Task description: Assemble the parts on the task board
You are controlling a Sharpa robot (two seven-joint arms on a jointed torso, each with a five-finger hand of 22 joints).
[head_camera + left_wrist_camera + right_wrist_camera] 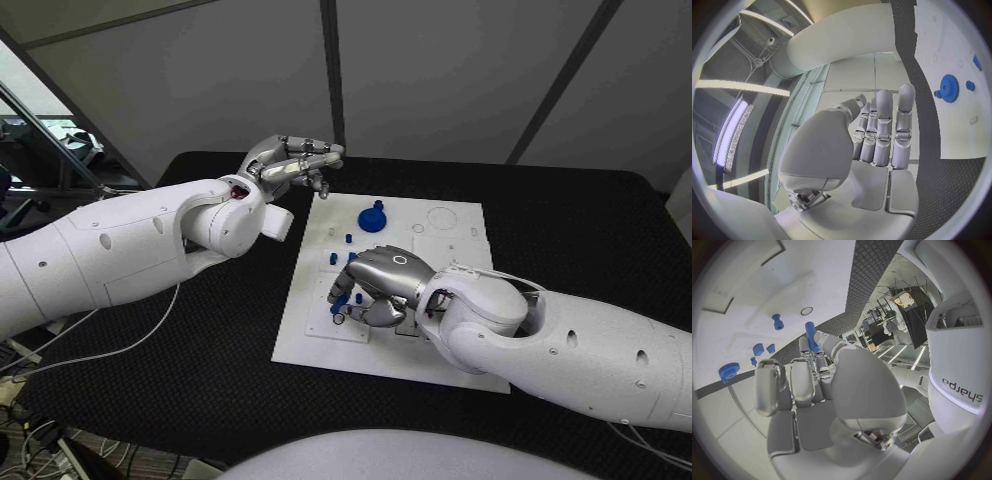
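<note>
Several blue parts [372,216] stand in the task board [447,235].

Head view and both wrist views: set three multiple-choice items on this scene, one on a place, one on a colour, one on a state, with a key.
1. Where is the left hand?
A. beyond the task board's far left corner
B. flat on the board's middle
C. under the table

2. What colour is the gear?
A. red
B. blue
C. yellow

3. What is the right hand doing?
A. lying open on the cloth
B. gripping the gear
C. pinching a blue peg

Key: 1 A, it hangs over black table. 2 B, blue in all views. 3 C, the peg sits between its fingertips.
</note>
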